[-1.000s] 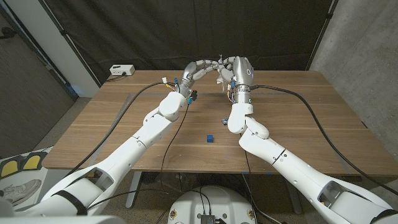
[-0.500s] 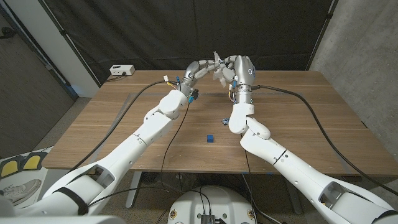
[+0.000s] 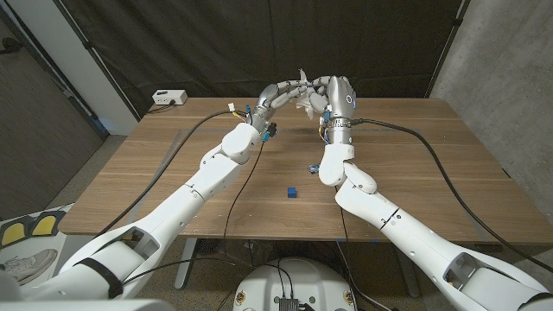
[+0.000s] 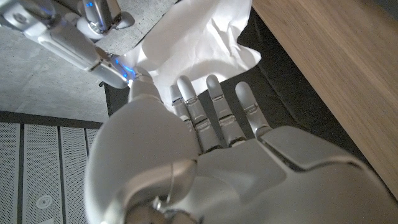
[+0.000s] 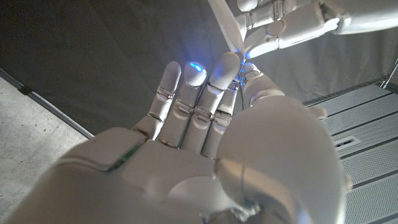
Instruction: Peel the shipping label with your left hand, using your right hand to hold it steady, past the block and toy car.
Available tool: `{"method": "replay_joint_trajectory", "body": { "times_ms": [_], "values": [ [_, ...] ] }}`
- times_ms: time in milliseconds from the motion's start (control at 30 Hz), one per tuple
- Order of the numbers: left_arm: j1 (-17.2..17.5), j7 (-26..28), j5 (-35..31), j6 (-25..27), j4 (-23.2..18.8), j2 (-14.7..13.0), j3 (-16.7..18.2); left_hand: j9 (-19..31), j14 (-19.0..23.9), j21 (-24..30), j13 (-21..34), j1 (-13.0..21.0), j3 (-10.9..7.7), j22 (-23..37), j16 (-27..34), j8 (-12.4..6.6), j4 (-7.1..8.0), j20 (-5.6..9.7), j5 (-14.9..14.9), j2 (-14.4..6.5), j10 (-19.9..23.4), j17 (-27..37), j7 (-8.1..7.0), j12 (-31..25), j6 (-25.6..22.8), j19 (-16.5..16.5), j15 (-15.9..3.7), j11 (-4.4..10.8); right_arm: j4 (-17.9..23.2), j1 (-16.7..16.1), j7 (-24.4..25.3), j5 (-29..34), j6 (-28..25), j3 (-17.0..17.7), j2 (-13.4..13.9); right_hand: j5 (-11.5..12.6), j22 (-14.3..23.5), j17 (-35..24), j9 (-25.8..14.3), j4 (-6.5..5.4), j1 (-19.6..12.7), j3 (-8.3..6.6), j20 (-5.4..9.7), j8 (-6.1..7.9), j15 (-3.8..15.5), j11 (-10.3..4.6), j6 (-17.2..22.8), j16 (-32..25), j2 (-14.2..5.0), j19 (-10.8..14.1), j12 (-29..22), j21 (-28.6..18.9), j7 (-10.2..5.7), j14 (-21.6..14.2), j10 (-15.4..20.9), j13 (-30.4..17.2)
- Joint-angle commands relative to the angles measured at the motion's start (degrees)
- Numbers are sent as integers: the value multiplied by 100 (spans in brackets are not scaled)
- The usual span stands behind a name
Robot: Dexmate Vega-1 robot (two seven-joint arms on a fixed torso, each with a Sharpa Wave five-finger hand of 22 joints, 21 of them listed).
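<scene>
Both hands meeting above table (image 3: 173, 164) far edge. Right hand (image 3: 333, 93) pinching crumpled white shipping label (image 3: 304, 102), right grip likely. Blue block (image 3: 292, 191) lying nearer robot; toy car (image 3: 312, 165) beside right arm.

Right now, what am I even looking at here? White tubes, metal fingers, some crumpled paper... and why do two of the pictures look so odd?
You are looking at a robot with two white arms, each ending in a metal hand. The wide picture is taken from its head, looking down over a wooden table. The other two come from cameras on its wrists, so each looks along the palm of a hand and appears turned.

Above the table's far side, the left hand and right hand meet, the right one holding a white shipping label, which is crumpled. On the table lie a small blue block and, beside the right arm, a tiny toy car. A white box sits at the far corner.
</scene>
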State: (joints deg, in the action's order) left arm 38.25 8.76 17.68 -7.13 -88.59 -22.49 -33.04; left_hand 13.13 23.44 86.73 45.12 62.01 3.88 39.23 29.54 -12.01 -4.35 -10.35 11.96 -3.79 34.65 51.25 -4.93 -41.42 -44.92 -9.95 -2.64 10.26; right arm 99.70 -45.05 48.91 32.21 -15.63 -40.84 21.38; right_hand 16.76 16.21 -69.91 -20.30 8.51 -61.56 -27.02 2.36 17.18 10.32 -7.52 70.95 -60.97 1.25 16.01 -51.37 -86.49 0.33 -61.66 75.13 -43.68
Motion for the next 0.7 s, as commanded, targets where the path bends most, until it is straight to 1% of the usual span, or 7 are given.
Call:
{"method": "replay_joint_trajectory", "body": {
  "times_ms": [33,200,233,333,433,533,700],
  "values": [
    [20,69,58,81,-75,56,10,-10,321,84,16,118,-69,93,-3,-324,-81,3,59,-147,365,-73,139,-240,-900,-247,-725,44,-49,3,22,39,186,3,19,41,5,-31,-36,-3,35,-66,95,19,235,-85,85,-10,3,-48,-17,-64,21,-30,-3,-22],
    [-57,-403,491,39,55,88,42,-130,358,65,278,285,-183,120,66,-307,-167,9,21,-245,388,72,134,-467,-1242,-175,-745,107,-6,-30,27,52,254,15,43,36,-31,-38,-49,5,57,-134,98,21,235,-92,96,-18,35,-59,-7,-107,7,-33,2,-19],
    [-80,-538,584,39,79,73,41,-170,181,44,411,293,-209,144,39,-166,-172,-11,-9,-264,208,147,31,-504,-1064,-259,-662,83,6,-42,30,48,269,22,46,37,-33,-29,-46,6,57,-138,94,19,235,-91,97,-9,35,-62,-7,-110,6,-26,3,-19],
    [-130,-778,662,-67,165,38,14,-86,-629,-7,331,-101,-108,308,-414,198,-6,-79,-49,-178,-1017,50,-140,-91,318,-784,-345,-203,41,-72,23,51,288,39,61,36,-46,-32,-39,4,71,-161,96,11,236,-96,95,-13,45,-64,-14,-122,11,-32,3,-37],
    [-125,-873,711,-146,183,27,11,47,-875,-8,216,-318,3,412,-702,107,63,-86,-37,-42,-1588,-155,-213,138,707,-973,-228,-406,60,-96,19,41,301,66,65,36,-52,-34,-43,1,80,-173,98,17,236,-94,110,-15,47,-65,-14,-127,11,-35,6,-36],
    [-84,-886,695,-221,145,-4,11,256,-1358,94,-150,-565,148,685,-1310,101,137,-127,19,126,-2388,-607,-271,597,1672,-1378,176,-791,72,-109,6,42,309,81,72,37,-64,-37,-53,0,92,-198,101,18,236,-97,105,-19,53,-71,-34,-140,12,-37,-6,-83],
    [-126,-1194,709,-308,128,-134,-39,408,-1836,-76,-560,-935,374,732,-1787,37,280,-174,43,344,-2915,-995,-125,1020,2279,-1726,488,-1066,97,-117,-29,73,303,80,82,36,-85,-42,-57,3,108,-253,101,8,236,-100,95,-27,64,-80,-17,-172,20,-34,7,-60]
  ]
}}
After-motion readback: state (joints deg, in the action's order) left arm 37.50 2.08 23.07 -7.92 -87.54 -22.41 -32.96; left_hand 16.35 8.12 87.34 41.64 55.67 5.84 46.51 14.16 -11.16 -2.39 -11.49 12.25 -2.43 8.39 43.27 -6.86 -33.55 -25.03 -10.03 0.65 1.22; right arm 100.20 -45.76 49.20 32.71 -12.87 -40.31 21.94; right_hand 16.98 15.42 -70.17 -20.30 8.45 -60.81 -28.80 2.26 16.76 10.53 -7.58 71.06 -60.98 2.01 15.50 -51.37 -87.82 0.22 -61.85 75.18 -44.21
